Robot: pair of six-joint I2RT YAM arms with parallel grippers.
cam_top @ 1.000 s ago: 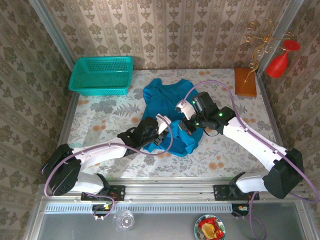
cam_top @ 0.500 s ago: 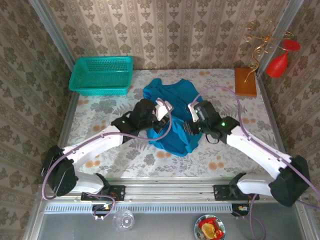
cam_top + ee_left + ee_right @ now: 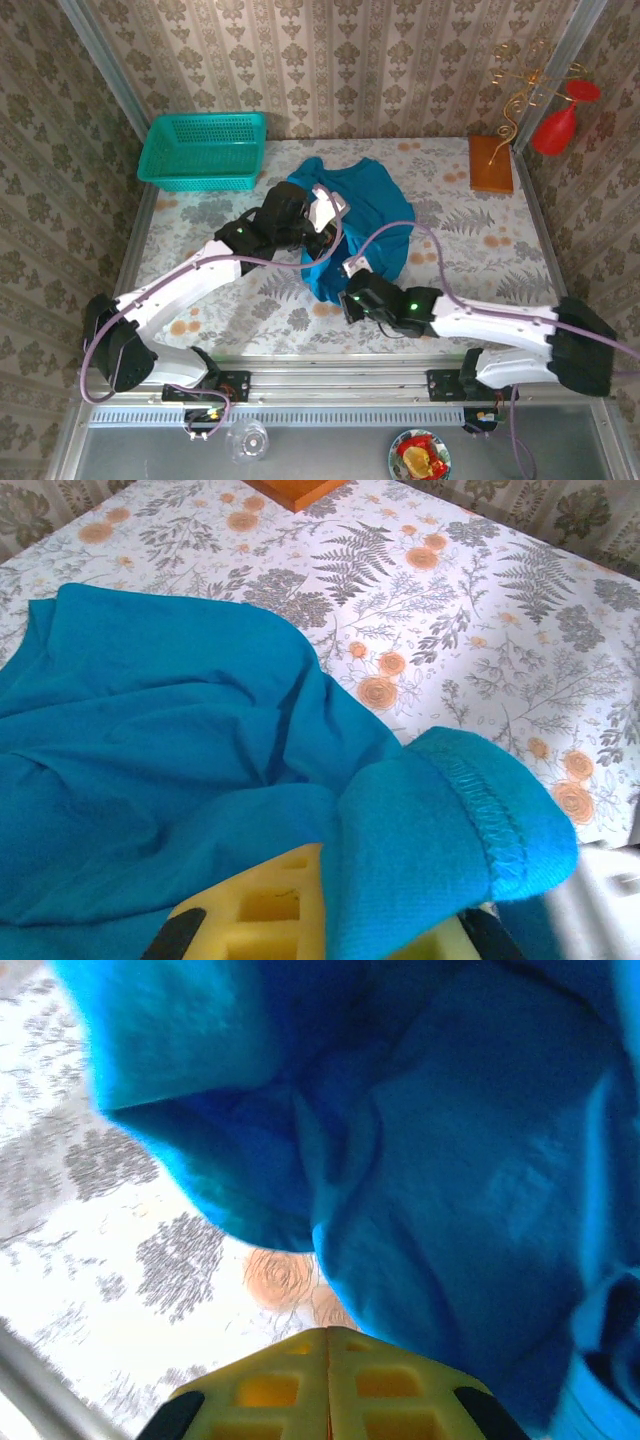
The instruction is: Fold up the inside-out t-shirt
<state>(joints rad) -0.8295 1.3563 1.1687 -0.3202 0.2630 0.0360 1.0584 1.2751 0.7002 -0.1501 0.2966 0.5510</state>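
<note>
Teal t-shirt (image 3: pixel 362 196), one, its hem pinched in the left jaws; right jaws closed at its edge.

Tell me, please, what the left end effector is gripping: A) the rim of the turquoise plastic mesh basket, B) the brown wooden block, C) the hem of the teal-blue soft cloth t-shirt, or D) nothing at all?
C: in the left wrist view the stitched hem of the teal-blue soft cloth t-shirt folds over the yellow fingers of the shut left end effector.
</note>
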